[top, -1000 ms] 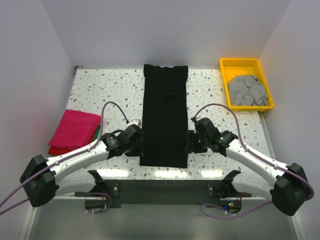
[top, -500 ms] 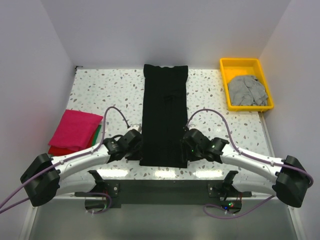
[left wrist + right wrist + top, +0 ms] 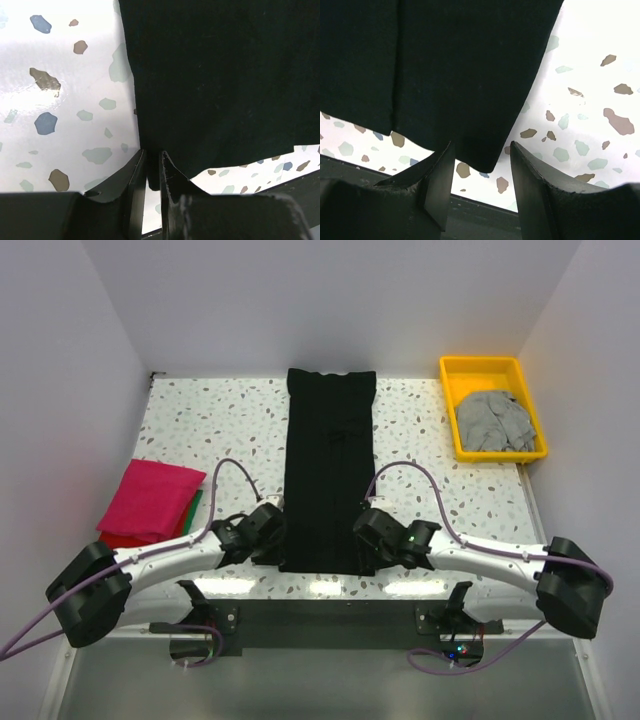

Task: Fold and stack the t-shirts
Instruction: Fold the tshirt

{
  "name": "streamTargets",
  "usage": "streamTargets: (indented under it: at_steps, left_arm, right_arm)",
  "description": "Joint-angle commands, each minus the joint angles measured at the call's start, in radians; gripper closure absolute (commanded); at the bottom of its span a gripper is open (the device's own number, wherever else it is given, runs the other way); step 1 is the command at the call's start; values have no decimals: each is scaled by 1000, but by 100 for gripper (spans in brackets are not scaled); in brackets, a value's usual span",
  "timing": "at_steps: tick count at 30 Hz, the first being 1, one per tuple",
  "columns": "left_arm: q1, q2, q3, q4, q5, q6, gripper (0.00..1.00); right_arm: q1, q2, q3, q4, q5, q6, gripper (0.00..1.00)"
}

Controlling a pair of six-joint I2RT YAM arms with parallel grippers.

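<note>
At near corners of the black t-shirt (image 3: 330, 470), left claw (image 3: 152, 156) is closing on it, right claw (image 3: 481, 146) gapes.

White link shells (image 3: 165, 560) behind black joint housings (image 3: 88, 592), purple cables (image 3: 228, 462) looping up just behind the matte black fingers (image 3: 131, 190), wedge-shaped and tapering, with a small green light (image 3: 412, 536) glowing behind the right pair.

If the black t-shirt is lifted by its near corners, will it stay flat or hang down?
Likely floppy: the black t-shirt is thin cloth lying flat in a long strip, so its middle should sag. Likely light; its edge barely rises off the table. The table looks glossy, so the trailing part may slide rather than catch.
</note>
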Motion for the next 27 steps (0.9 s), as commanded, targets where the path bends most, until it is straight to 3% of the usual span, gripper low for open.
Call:
streamTargets:
  at_steps: [1, 10, 14, 17, 24, 27]
  left_arm:
    - [1, 5, -24, 41, 28, -15, 80]
    - [-1, -21, -62, 45, 50, -44, 82]
    - [-1, -29, -82, 49, 48, -59, 91]
    - [-1, -38, -100, 63, 45, -64, 92]
    - [-1, -33, -151, 136, 62, -104, 100]
    - [-1, -50, -178, 156, 68, -119, 100]
  right_arm:
    - [6, 7, -14, 43, 52, 35, 49]
    - [6, -1, -82, 101, 16, 83, 48]
    - [7, -32, -123, 95, 24, 99, 48]
    - [7, -55, -146, 110, 33, 110, 49]
    - [6, -117, -177, 122, 38, 129, 74]
    - [4, -157, -197, 115, 38, 135, 78]
